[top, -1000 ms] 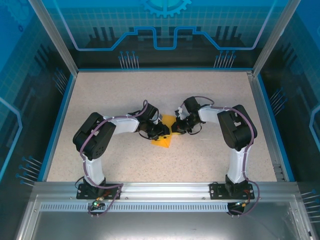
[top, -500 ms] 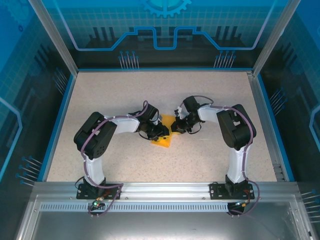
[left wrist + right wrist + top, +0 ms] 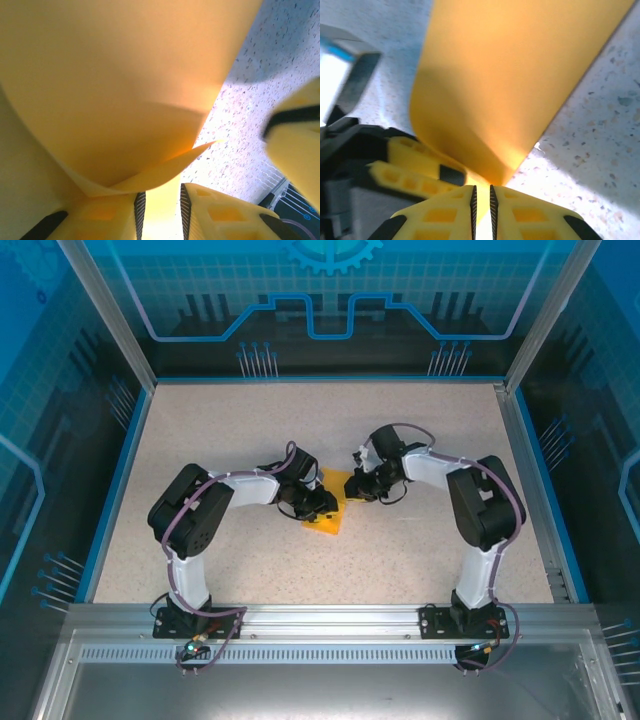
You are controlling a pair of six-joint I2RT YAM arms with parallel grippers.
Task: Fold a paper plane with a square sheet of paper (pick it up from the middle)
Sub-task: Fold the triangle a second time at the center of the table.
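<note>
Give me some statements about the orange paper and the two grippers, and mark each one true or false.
1. The square sheet of paper lies near the middle of the table. True.
2. The paper lies flat and unfolded. False: it curves upward and shows a fold.
3. The left gripper has paper between its fingers. True.
4. The right gripper hangs far from the paper. False: the paper's bent edge reaches its fingertips.
5. The table surface is plain dark wood. False: it is light and speckled.
</note>
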